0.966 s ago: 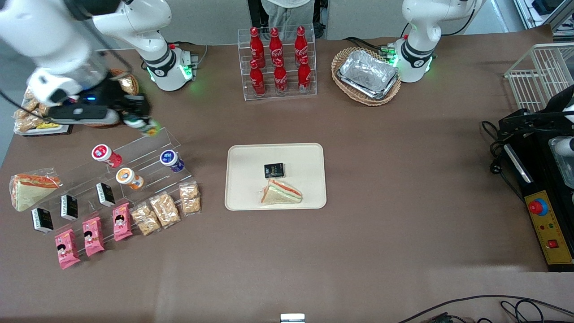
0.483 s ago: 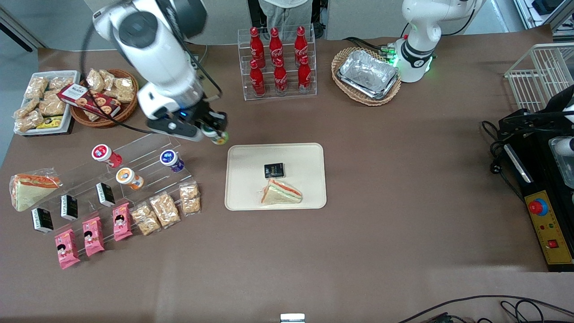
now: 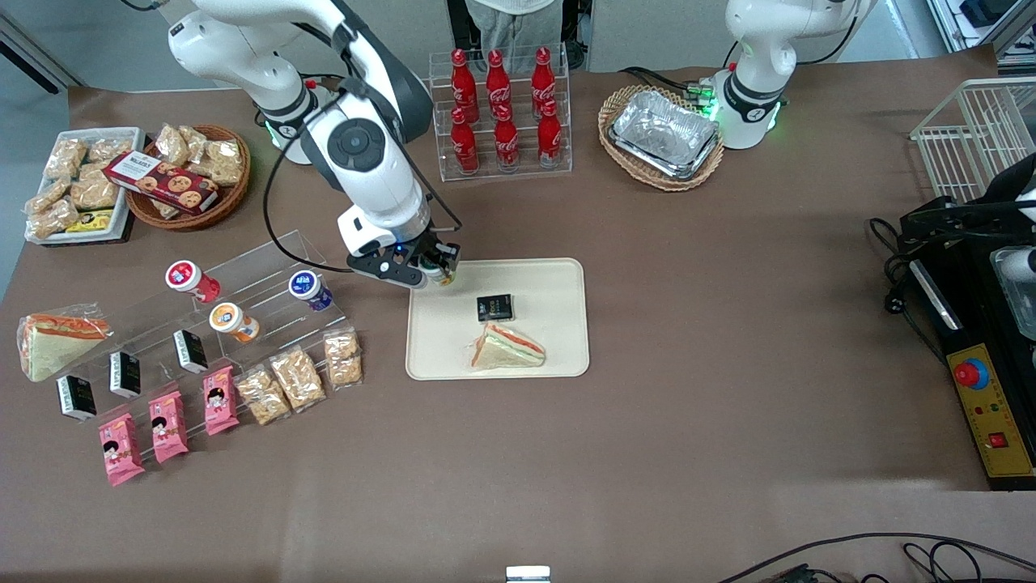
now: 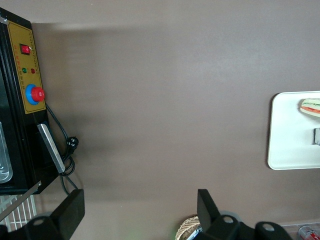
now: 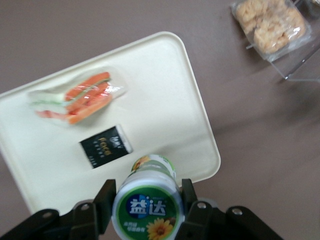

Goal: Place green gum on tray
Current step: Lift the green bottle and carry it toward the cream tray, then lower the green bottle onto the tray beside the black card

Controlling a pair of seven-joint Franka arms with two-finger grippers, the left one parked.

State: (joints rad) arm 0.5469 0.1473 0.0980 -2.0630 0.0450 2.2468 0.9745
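One small bottle, the green gum (image 5: 146, 202), clamped between the jaws of the gripper (image 3: 435, 267) just under its green-rimmed lid; held above the corner of the tray (image 3: 558, 279) that lies nearest the working arm's base, not yet set down; probably light and stiff, a hard plastic cylinder with a glossy label, so likely slippery and apt to twist or roll if pinched off-centre; best taken across the round body close below the lid, much as gripped now; no sign of anything fragile

Seen only from the right wrist: the lid's print with a flower, both fingers (image 5: 95, 212) pressed against the bottle's sides, and bare tray directly under it, with the black packet (image 5: 106, 146) near and the wrapped sandwich (image 5: 77, 97) farther off; hidden in the front view, where the wrist covers most of the bottle

Seen only from the front: the whole counter (image 3: 728, 324), the clear stepped rack (image 3: 267, 267) with red-, orange- and purple-lidded bottles toward the working arm's end, and the tray's full outline; from the left wrist, merely one end of the tray
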